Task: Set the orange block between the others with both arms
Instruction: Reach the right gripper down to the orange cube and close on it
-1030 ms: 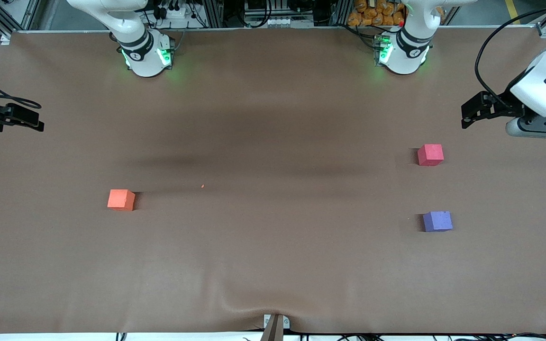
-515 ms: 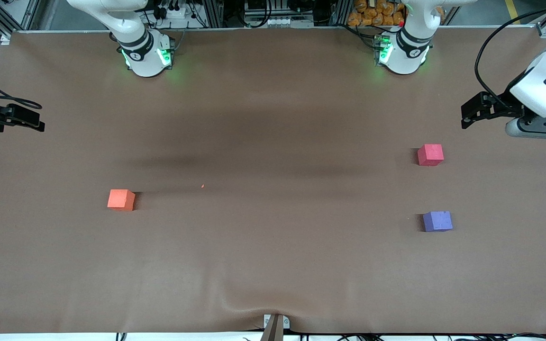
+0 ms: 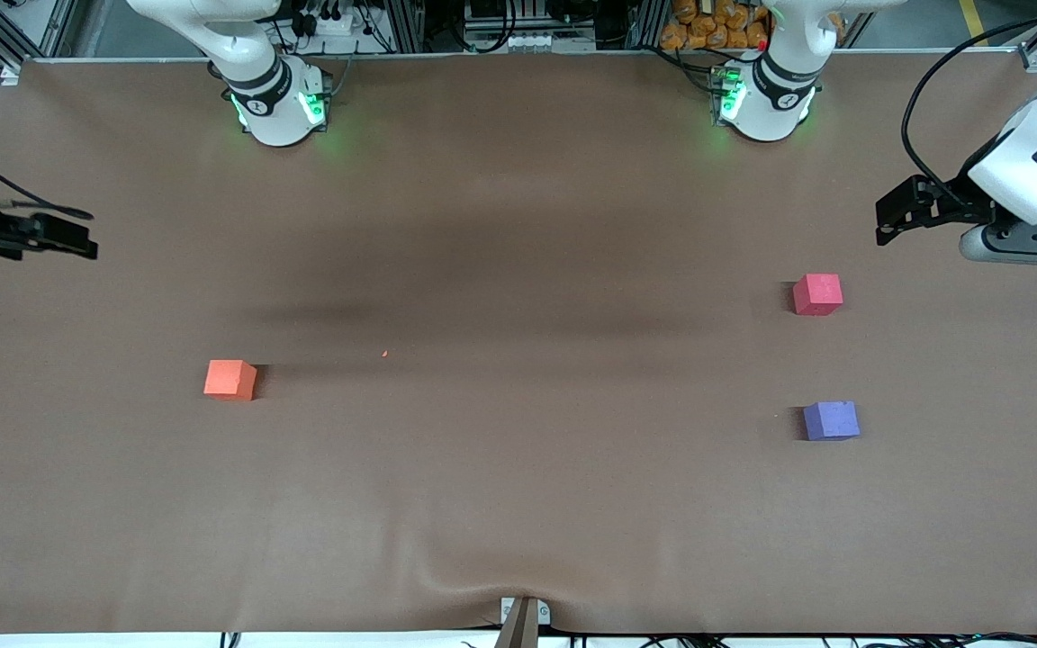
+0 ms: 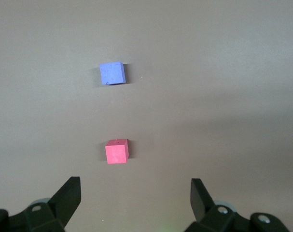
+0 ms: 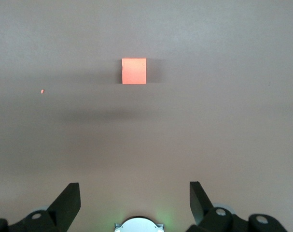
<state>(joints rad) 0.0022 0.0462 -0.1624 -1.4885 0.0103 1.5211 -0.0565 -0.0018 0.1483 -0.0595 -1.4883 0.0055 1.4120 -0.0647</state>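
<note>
Both end effectors spread wide, empty: left end effector and right end effector over opposite counter ends. Small bright orange foam cube sits toward the right arm's end, well apart from pinkish-red cube and purple-blue cube.

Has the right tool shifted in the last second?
Yes. The right tool has edged toward the table's middle and a bit toward the edge opposite the arms' bases; the orange block hasn't moved.

Bright orange block. Pinkish-red cube and purple-blue cube, both plain and matte. Brown table. White arms with black bands, green lights at the bases. Black grippers. Tiny orange speck.
</note>
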